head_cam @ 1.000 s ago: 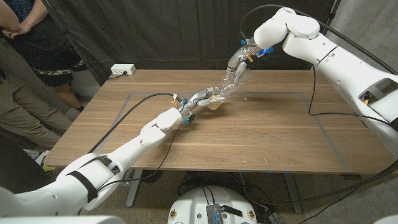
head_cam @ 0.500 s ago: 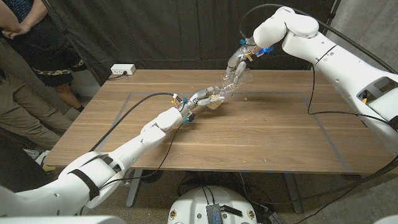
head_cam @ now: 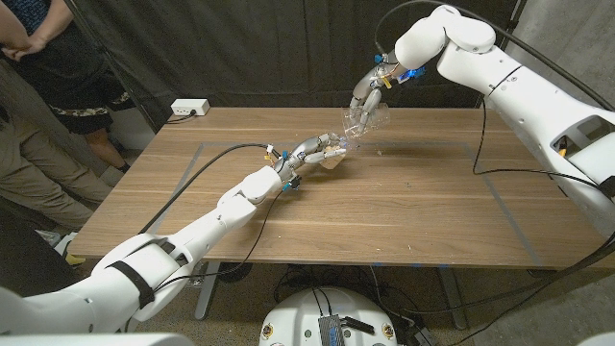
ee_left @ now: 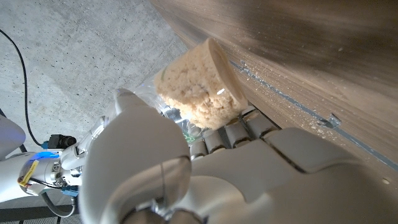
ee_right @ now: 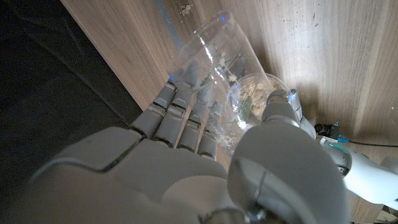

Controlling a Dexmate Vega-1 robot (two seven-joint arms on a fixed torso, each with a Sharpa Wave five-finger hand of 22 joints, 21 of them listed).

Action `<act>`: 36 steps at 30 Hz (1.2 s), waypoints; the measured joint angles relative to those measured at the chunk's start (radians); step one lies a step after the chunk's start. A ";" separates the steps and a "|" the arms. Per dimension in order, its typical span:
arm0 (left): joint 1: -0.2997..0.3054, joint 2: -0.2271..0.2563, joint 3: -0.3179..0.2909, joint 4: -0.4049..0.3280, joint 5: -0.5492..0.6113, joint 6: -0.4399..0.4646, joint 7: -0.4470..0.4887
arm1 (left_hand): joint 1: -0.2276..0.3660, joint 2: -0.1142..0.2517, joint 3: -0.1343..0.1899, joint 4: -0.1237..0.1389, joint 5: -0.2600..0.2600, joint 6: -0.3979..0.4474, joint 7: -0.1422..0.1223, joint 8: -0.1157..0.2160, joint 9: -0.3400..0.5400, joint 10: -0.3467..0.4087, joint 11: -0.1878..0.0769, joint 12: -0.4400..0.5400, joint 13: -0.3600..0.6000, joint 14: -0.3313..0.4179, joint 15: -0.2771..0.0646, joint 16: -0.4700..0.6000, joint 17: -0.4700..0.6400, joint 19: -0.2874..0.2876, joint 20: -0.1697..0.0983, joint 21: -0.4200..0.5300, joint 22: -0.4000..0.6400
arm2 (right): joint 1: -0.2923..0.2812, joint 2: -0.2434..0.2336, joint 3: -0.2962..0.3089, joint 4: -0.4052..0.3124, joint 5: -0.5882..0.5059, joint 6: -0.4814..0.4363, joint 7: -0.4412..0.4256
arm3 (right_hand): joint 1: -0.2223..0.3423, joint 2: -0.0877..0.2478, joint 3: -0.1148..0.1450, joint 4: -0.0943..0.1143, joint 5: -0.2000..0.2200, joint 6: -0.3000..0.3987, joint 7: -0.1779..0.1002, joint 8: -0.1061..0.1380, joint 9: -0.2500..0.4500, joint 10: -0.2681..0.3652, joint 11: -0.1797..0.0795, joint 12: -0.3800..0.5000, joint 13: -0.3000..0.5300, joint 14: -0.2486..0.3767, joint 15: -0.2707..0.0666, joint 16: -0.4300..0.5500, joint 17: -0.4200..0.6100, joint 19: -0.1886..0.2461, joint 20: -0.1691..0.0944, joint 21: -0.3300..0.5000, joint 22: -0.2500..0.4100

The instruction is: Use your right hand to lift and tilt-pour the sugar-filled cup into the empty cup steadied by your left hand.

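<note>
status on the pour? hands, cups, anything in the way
Right hand holds clear cup tipped, nearly empty. Left hand grips sugar-filled cup above table. Nothing blocking; loose grains on the wood.

Wooden table (head_cam: 384,211) with taped outline and scattered grains on it

The brown wooden table (head_cam: 404,211) has a smooth matt top with visible grain and pale crumbs scattered on it. The tilted clear plastic cup (ee_right: 214,59) is glossy and see-through, dusted inside with grains. The other clear plastic cup (ee_left: 199,93) holds coarse, clumpy beige sugar (ee_left: 189,96). Both the left hand (head_cam: 312,154) and right hand (head_cam: 367,101) look like smooth light-grey plastic with a soft sheen, and the arms are glossy white shells.
</note>
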 measured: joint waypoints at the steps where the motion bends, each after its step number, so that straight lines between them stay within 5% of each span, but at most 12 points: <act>1: 0.000 0.000 0.000 0.001 0.000 -0.001 0.000 | 0.000 0.000 0.000 0.000 0.000 0.000 0.000 0.000 0.000 0.000 0.000 0.000 0.000 0.000 0.000 0.000 0.000 0.000 0.000 0.000 0.000 | 0.000 0.000 0.000 0.001 0.002 -0.003 0.000 | 0.000 0.000 0.000 0.000 0.000 0.000 0.000 0.000 0.000 0.000 0.000 0.000 0.000 0.000 0.000 0.000 0.000 0.000 0.000 0.000 0.000; 36: -0.008 -0.005 -0.008 0.029 -0.011 -0.028 -0.010 | 0.000 0.000 0.000 0.000 0.000 -0.002 0.002 0.000 0.000 0.000 0.000 -0.001 0.000 0.000 0.000 0.000 0.000 0.000 0.000 0.004 0.000 | 0.022 0.015 0.023 0.058 0.167 -0.167 0.011 | -0.002 -0.004 0.000 0.000 0.000 0.007 0.008 -0.006 0.005 0.007 0.000 -0.004 0.004 0.009 -0.002 -0.001 0.009 0.000 0.000 0.007 0.000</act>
